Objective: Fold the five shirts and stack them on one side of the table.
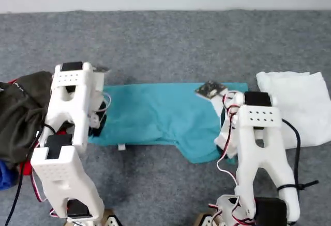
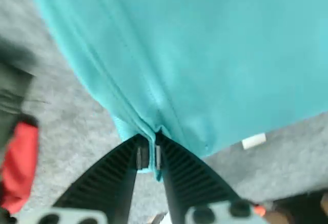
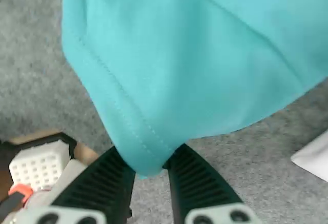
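Clothes pile (image 1: 20,117), white shirt (image 1: 297,104) at sides

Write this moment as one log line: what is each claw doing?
left gripper: shut on teal shirt edge | right gripper: shut on teal shirt | white shirt: lying at right | dark pile: lying at left

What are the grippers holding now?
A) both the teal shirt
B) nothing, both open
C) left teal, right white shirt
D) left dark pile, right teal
A: the left gripper and right gripper are each shut on an edge of the teal shirt, per their wrist views.
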You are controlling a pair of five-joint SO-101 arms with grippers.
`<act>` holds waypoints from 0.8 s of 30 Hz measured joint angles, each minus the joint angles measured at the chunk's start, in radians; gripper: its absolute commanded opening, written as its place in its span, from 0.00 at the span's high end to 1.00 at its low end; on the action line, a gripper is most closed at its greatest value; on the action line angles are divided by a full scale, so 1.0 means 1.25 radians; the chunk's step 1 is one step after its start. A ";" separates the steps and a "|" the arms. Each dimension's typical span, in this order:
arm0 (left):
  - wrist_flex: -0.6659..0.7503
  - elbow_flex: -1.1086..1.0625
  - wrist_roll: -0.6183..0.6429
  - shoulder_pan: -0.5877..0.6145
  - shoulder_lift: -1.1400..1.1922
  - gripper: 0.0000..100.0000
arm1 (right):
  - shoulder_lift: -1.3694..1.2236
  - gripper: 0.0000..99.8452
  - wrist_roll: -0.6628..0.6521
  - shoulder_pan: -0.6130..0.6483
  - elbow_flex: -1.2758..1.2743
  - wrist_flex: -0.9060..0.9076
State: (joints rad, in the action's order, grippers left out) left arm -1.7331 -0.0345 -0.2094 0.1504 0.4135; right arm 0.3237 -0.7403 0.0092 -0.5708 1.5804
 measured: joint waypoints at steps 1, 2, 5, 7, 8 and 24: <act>0.000 -0.011 -0.007 0.004 0.000 0.98 | 0.000 0.99 -0.009 0.002 -0.007 0.000; 0.000 -0.018 -0.011 0.006 0.000 0.98 | 0.000 0.99 -0.015 0.002 -0.015 0.000; 0.000 -0.022 -0.016 0.007 0.000 0.98 | 0.000 0.99 -0.037 -0.001 -0.043 0.000; 0.000 -0.022 -0.016 0.006 0.000 0.98 | 0.000 0.99 -0.049 -0.001 -0.064 -0.005; 0.002 -0.022 -0.017 0.006 0.000 0.98 | 0.000 0.98 -0.052 0.000 -0.077 -0.015; 0.069 -0.022 -0.055 0.009 0.000 0.88 | 0.000 0.71 -0.091 0.000 -0.056 0.101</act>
State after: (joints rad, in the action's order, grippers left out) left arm -1.6471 -0.0621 -0.2785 0.1611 0.4135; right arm 0.3237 -0.8539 0.0092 -0.6414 1.7062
